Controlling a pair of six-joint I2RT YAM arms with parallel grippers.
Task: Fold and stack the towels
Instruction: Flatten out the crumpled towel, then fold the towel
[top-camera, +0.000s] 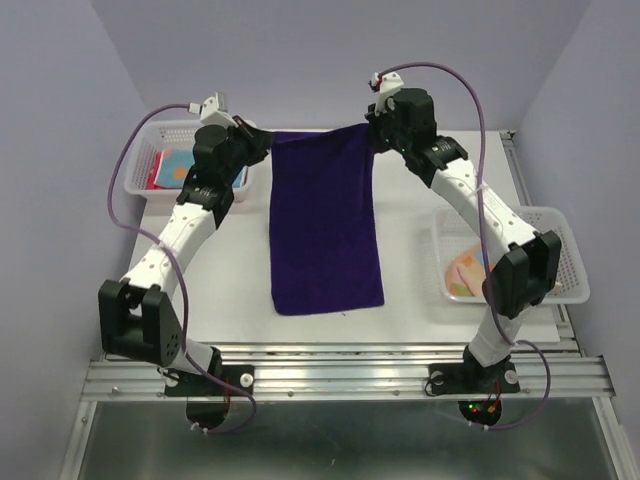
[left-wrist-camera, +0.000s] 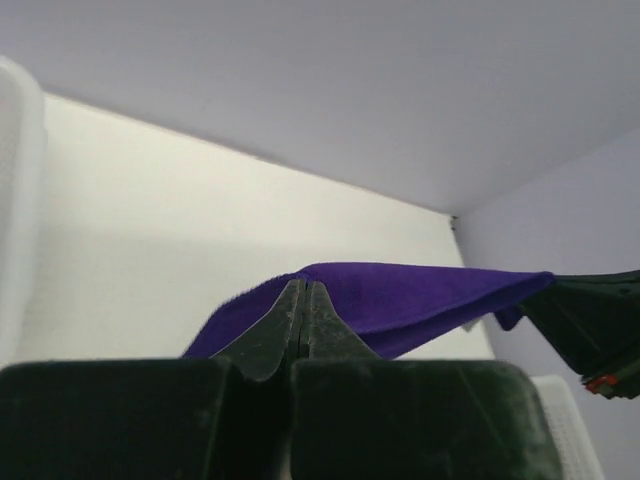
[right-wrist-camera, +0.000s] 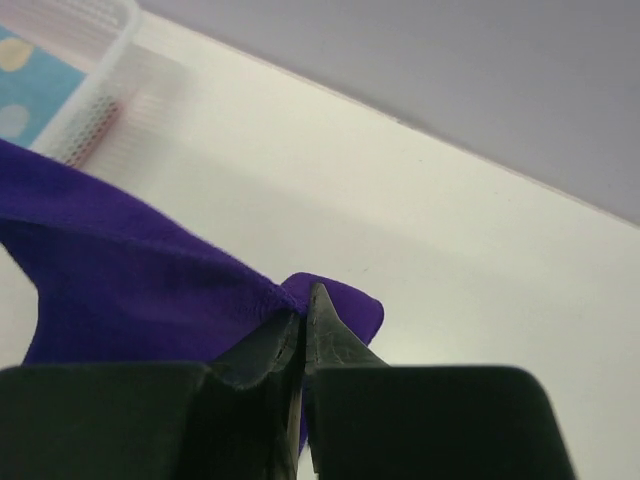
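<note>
Since the near hem of the dark purple towel (top-camera: 325, 230) hangs in the air, just beyond the arm bases, it can't anchor a fold yet. Towel runs lengthwise away from the bases, above mid-tabletop, body hanging with few wrinkles. Right side, mid-depth: white mesh basket (top-camera: 572, 275) with an orange patterned cloth (top-camera: 465, 272) inside. Farther back on the left: second basket (top-camera: 138, 170) holding a light blue dotted cloth (top-camera: 180, 165). At the far hem, left jaws are pressed together on the towel's far-left corner and right jaws are likewise clamped on the far-right corner. Both wrist views show purple cloth pinched at the tips, with the hem lifted well off the surface. Judgement: the step in hand is laying the towel out flat. To do it well, raise both corners evenly, hold the hem taut between the arms, lower it together, and set the corners squarely on the tabletop before letting go. Uneven pace would skew the towel.
</note>
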